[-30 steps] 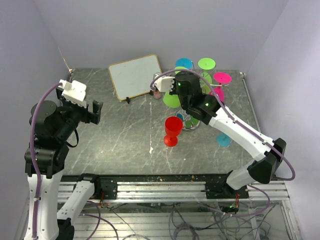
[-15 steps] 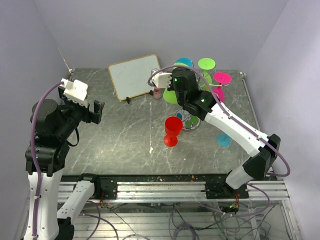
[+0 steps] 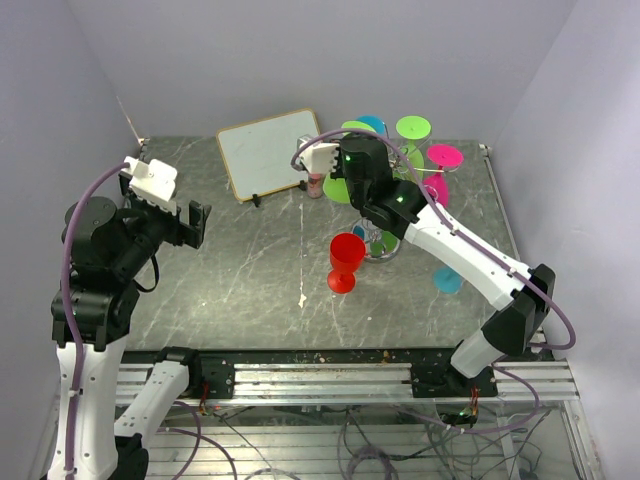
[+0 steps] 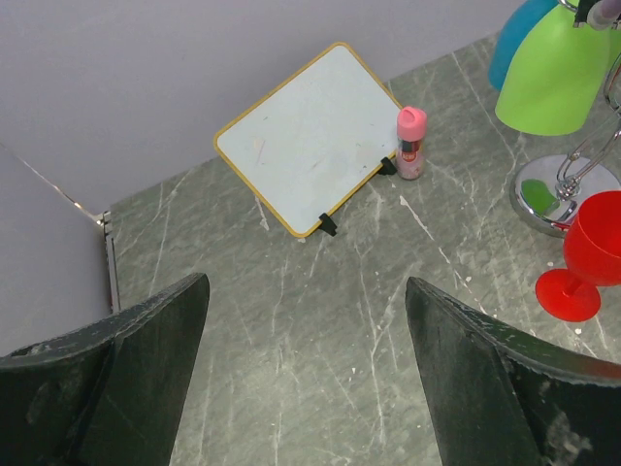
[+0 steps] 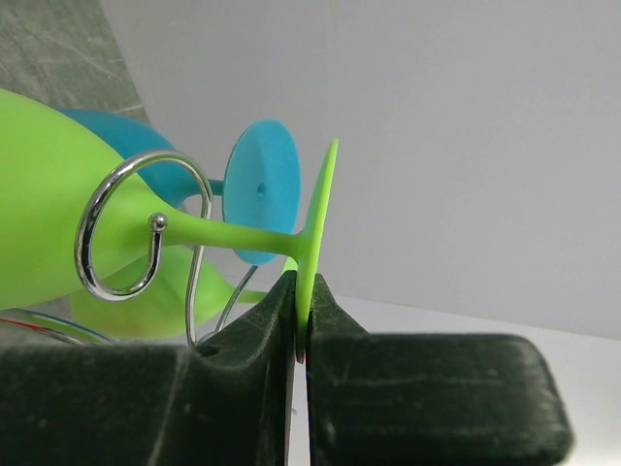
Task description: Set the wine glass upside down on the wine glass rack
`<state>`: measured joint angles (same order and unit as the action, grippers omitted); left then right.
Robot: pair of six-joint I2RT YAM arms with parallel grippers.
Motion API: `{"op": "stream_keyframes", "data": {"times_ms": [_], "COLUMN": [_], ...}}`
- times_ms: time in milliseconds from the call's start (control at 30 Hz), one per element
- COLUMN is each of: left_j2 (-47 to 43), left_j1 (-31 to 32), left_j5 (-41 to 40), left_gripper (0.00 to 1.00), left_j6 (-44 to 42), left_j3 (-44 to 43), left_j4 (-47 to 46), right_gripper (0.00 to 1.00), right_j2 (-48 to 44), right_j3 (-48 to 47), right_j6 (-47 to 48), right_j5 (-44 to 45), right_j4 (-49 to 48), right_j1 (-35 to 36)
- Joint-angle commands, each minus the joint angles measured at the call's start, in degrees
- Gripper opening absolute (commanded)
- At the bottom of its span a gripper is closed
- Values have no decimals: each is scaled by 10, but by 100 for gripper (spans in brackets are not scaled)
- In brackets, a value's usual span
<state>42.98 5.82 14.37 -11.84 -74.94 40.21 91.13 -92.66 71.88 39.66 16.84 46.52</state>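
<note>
A green wine glass point(image 5: 58, 214) hangs bowl-down, its stem lying in a curled wire loop point(image 5: 126, 228) of the silver wine glass rack point(image 3: 383, 245). My right gripper point(image 5: 301, 282) is shut on the edge of this glass's round foot point(image 5: 315, 223). From above, the right gripper point(image 3: 350, 148) sits over the rack's back left side, with the green bowl point(image 3: 343, 195) just below it. A red wine glass point(image 3: 345, 260) stands upright on the table in front of the rack. My left gripper point(image 4: 306, 282) hovers open over the left of the table, holding nothing.
Blue point(image 3: 372, 124), green point(image 3: 413, 127) and pink point(image 3: 445, 155) glasses hang on the rack's other arms. A white board point(image 3: 268, 152) leans at the back, a small pink bottle point(image 4: 411, 143) beside it. The rack's shiny base point(image 4: 568, 184) stands near the red glass point(image 4: 587, 257).
My right gripper has shifted a little toward the back left with the green glass still pinched by its foot. The left arm has barely moved.
</note>
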Motion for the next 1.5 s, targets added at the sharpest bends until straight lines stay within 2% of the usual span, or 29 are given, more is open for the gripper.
{"op": "stream_keyframes", "data": {"times_ms": [0,500,1467], "left_j2": [2,-6,-10], "left_j1": [-6,-6,-6], "left_j5": [15,24,37], "left_gripper": [92,91,91], "left_j6": [-8,-11,-16], "left_j3": [-3,4,17], "left_j4": [-16,-15,-21], "right_gripper": [5,6,9], "right_j2": [3,10,-41], "right_j3": [-7,9,21], "right_j6": [14,19,-47], "right_j5": [-6,-8,-29], "right_j4": [-29,-55,35], "right_j1": [2,25,47]}}
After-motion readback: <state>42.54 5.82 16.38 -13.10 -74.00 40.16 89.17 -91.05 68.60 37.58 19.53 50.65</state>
